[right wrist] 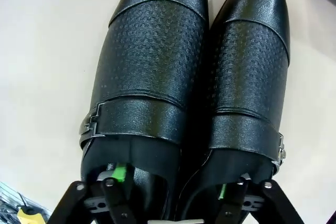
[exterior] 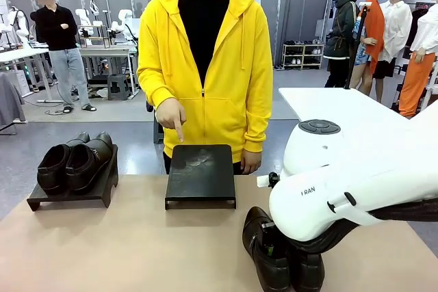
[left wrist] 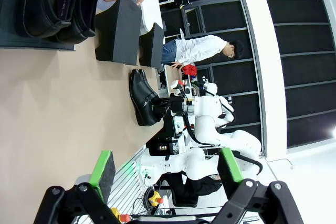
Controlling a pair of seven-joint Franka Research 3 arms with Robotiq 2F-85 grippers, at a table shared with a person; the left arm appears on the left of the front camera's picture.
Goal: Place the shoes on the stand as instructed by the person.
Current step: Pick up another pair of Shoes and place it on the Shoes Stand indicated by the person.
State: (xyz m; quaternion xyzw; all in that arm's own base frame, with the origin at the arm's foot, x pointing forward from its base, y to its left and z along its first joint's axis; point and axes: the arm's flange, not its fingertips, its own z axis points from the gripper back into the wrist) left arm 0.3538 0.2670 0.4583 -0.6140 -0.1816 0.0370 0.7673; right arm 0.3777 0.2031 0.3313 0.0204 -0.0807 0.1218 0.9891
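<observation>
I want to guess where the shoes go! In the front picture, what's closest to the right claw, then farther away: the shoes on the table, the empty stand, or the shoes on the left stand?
1. shoes on the table: near right, the right claw is shut on them.
2. empty stand: in the middle.
3. shoes on the left stand: far left.

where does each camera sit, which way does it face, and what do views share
Front view: fixed between the arms, facing across the table at the person pointing at the empty stand; the right arm shows.
Left wrist view: on the left wrist, rolled sideways, looking along the table; the open left gripper shows.
Right wrist view: straight down onto the loose shoes; the right gripper has a finger in each shoe.
Shared: those shoes and the right arm appear in the front and left wrist views too.
</observation>
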